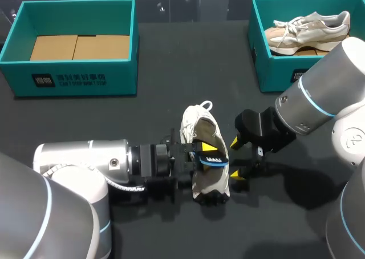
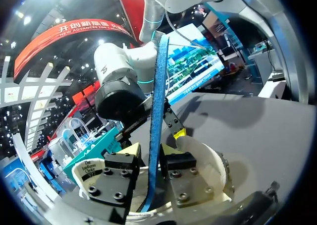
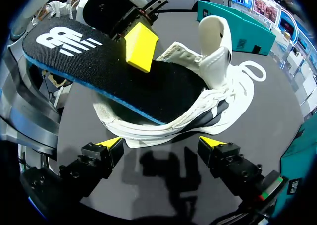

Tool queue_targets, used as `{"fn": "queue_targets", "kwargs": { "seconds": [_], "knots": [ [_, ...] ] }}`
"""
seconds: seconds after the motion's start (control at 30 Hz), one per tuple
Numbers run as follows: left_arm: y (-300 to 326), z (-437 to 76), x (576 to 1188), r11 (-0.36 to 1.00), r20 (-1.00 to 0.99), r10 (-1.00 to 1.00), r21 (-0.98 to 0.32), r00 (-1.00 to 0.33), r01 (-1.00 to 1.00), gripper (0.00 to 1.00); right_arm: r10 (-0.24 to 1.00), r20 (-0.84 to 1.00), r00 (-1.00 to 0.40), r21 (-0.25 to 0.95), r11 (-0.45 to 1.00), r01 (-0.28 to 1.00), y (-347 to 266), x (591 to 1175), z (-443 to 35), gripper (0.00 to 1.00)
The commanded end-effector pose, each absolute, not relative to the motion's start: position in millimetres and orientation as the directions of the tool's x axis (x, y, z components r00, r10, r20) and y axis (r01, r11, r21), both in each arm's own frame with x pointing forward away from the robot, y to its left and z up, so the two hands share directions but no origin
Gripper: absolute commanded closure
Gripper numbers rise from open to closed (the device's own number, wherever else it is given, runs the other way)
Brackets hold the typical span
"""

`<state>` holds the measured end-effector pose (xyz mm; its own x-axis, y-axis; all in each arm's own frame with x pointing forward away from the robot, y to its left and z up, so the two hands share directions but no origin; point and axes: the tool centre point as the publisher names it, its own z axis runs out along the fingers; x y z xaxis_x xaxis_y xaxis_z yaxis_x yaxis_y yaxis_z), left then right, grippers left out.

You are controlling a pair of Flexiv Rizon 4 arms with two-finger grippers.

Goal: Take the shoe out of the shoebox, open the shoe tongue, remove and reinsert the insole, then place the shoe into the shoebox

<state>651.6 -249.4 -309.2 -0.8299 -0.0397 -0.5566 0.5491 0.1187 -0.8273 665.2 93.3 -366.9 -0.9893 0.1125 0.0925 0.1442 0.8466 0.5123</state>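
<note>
White shoe (image 1: pixel 198 126) lies on the dark worktop (image 1: pixel 171 99), out of both boxes, mid-worktop. In head view the left tool (image 1: pixel 206 154) sits over the shoe's opening and hides most of what it holds, only a scrap of black and blue shows there. Left wrist view settles it: tool clenched on the insole (image 3: pixel 99 71), a finger pressed on each face, the thin blue edge running up between them. Right wrist view alone shows the insole's flat black top with a white logo, one end down inside the shoe, the logo end raised out of it, one yellow tip of the left tool on top. Right tool (image 3: pixel 161 143) is released, fingers spread wide, just beside the shoe, touching nothing. From its own view the shoe lies just ahead of the tips, with a white padded flap standing upright. Head view only: a teal shoebox (image 1: pixel 80 76) far-left beyond the shoe, brown cardboard (image 1: pixel 77 47) in its bottom; another teal shoebox (image 1: pixel 274 71) far-right beyond the shoe, a second pale shoe (image 1: pixel 311 31) in it. Right arm covers that box's near corner, left arm covers the worktop near-left of the shoe
</note>
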Motion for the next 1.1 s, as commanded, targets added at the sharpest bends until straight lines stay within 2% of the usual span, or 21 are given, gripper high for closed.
{"fn": "queue_targets", "kwargs": {
  "seconds": [0.03,0.27,0.37,1.1],
  "knots": [
    [-245,-302,643,0.114,-0.566,-0.033,-0.821,-0.824,0.559,0.74,0.112,0.093,-0.989,0.512,0.847,0.144,94,665,-368,0.00],
    [-249,-294,637,0.094,-0.582,-0.018,-0.810,-0.813,0.578,0.78,0.112,0.093,-0.989,0.512,0.847,0.144,94,665,-368,0.00],
    [-250,-294,636,0.095,-0.590,-0.011,-0.804,-0.807,0.587,1.00,0.112,0.093,-0.989,0.512,0.847,0.144,94,665,-368,0.00],
    [-250,-337,662,0.179,-0.640,-0.015,-0.758,-0.769,0.627,1.00,0.112,0.093,-0.989,0.512,0.847,0.144,94,665,-368,0.00]
  ]
}}
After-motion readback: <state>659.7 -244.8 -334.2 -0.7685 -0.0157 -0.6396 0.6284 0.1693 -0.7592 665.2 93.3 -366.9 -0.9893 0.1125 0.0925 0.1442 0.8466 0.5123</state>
